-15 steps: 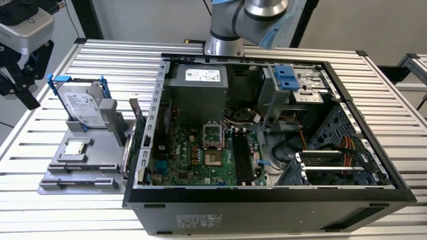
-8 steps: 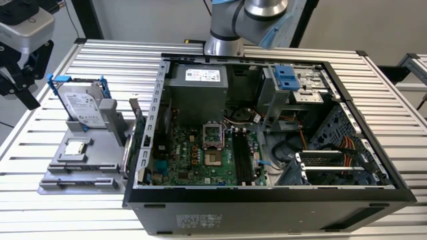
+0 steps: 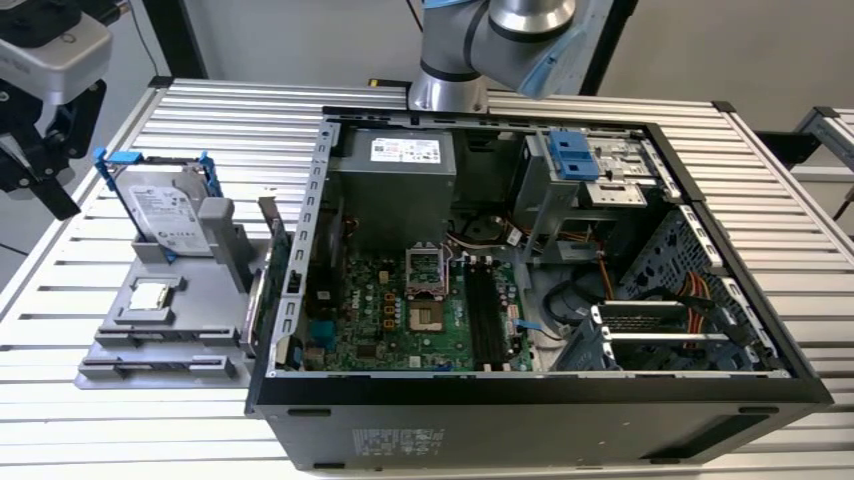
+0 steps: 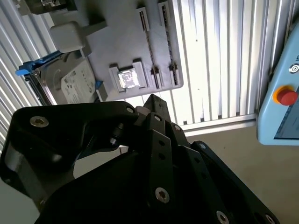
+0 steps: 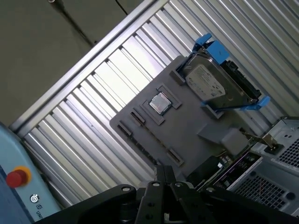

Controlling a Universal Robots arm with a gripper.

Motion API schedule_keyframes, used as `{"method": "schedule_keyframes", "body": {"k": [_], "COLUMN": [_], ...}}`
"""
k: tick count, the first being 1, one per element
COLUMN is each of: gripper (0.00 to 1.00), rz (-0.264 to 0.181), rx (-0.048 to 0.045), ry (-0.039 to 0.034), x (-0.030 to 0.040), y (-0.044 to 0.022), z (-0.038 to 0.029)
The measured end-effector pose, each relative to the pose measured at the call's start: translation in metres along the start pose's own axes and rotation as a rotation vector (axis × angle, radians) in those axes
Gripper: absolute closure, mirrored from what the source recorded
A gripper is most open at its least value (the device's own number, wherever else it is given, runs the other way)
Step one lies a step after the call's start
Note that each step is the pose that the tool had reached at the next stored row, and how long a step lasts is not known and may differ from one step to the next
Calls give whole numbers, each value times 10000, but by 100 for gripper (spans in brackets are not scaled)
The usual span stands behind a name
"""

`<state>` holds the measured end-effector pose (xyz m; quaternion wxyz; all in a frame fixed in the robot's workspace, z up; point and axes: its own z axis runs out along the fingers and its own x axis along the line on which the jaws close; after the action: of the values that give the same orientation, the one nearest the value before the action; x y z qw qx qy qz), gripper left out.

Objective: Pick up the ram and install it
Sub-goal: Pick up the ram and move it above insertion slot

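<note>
The ram is in view. My gripper [image 3: 51,190] hangs at the exterior view's far left, above the table beside the grey holder tray [image 3: 200,345]. In both wrist views its black fingers meet at one tip, shut with nothing between them [image 4: 152,100] [image 5: 163,171]. Below that tip lies the tray [image 5: 187,130] [image 4: 117,42], whose narrow slots [image 5: 138,117] hold the ram. The open computer case [image 3: 534,400] shows the green motherboard [image 3: 387,320] with long black memory slots [image 3: 481,315].
On the tray sit a hard drive in a blue bracket [image 3: 167,210] and a small square silver chip [image 3: 150,295]. A green expansion card [image 3: 267,290] stands between tray and case. A pendant with a red button [image 4: 285,95] lies beyond the table edge.
</note>
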<state>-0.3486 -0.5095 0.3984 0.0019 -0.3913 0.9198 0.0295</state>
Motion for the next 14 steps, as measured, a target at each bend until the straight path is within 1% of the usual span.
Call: {"method": "schedule_keyframes", "body": {"k": [14], "gripper": [100], "rz": [-702], "rx": [-14], "ry": [41], "x": [0], "y": [0], "z": [0]}}
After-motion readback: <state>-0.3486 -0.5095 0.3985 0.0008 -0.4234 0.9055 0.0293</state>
